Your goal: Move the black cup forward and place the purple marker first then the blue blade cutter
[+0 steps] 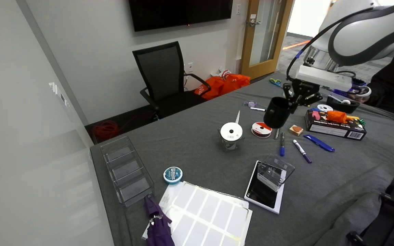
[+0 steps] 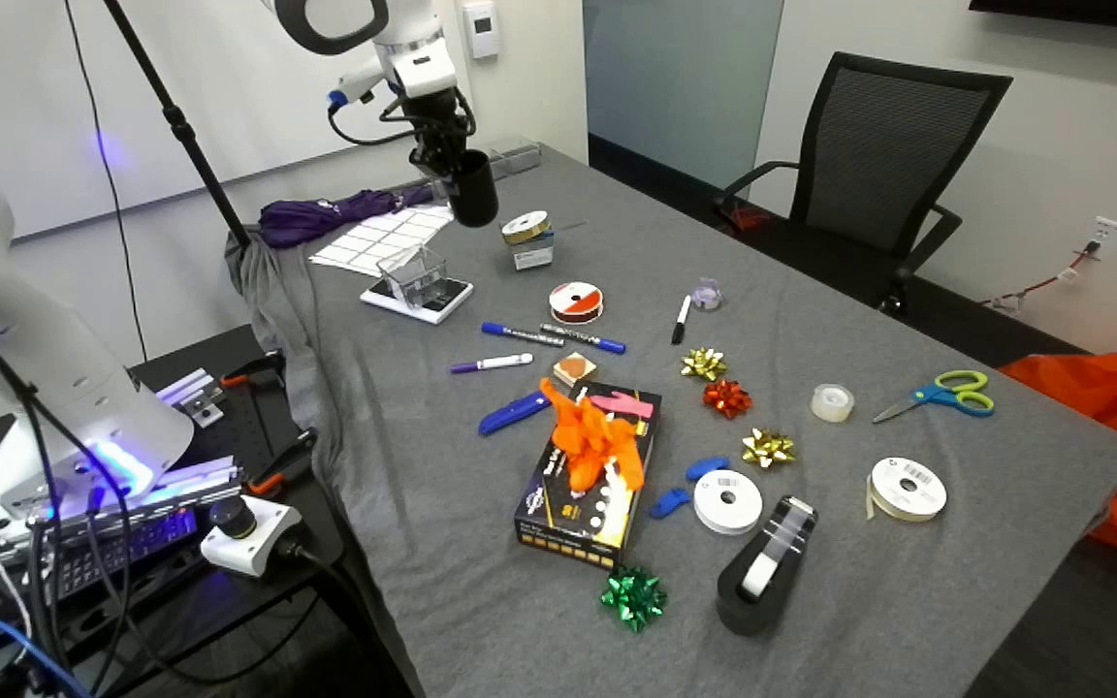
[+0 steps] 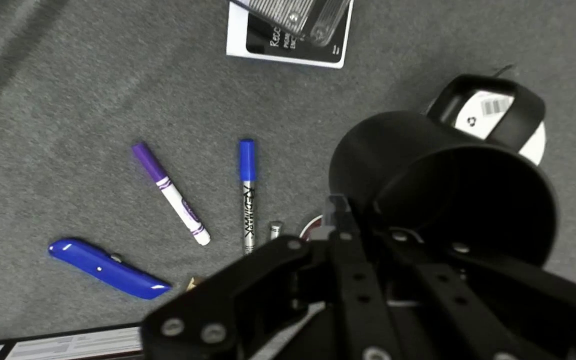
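The black cup (image 1: 276, 113) hangs in the air above the table in both exterior views. In the wrist view the cup (image 3: 385, 150) is tilted, its mouth toward the camera and its handle (image 3: 518, 117) on the far side. My gripper (image 3: 360, 217) is shut on the cup's wall near the rim; the far fingertip is hard to make out against the dark cup. The purple marker (image 3: 170, 192), with a white barrel and purple cap, lies on the grey cloth. Close to it lies the blue blade cutter (image 3: 109, 268), also seen beside the glove box in an exterior view (image 2: 515, 413).
Near the cup are a red-and-white ribbon spool (image 1: 261, 129), a blue-capped marker (image 1: 282, 145) and a clear container topped by a spool (image 1: 231, 132). A clear holder (image 1: 275, 171) stands on a flat black-and-white pack (image 1: 263, 191). The glove box (image 2: 588, 485) lies beyond the cutter.
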You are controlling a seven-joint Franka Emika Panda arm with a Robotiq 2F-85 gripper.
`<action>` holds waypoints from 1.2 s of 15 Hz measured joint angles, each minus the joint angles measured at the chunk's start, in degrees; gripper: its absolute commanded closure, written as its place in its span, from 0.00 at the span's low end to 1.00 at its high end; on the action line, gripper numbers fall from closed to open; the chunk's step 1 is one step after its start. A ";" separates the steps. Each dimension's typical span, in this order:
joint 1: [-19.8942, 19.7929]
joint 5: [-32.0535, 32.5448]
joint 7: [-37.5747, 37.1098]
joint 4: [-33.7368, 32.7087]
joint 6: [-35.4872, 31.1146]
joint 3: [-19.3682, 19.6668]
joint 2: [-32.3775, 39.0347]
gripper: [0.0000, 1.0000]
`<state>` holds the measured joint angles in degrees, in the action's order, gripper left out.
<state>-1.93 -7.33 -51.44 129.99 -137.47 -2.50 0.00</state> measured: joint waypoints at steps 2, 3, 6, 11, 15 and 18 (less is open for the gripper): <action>0.01 0.70 -2.25 -2.20 -0.87 1.11 4.14 0.98; 0.04 0.70 -3.03 -3.62 -1.09 1.70 6.21 0.98; 0.09 -0.44 -4.04 -8.46 -1.19 2.93 11.94 0.98; 0.25 -1.16 -3.32 -11.02 -3.57 4.05 18.03 0.98; 0.26 -1.13 -0.20 -8.19 -8.22 5.24 20.59 0.98; 0.28 -1.15 1.01 -5.81 -10.86 5.78 21.39 0.98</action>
<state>-1.65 -8.48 -50.43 124.18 -148.33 3.28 21.39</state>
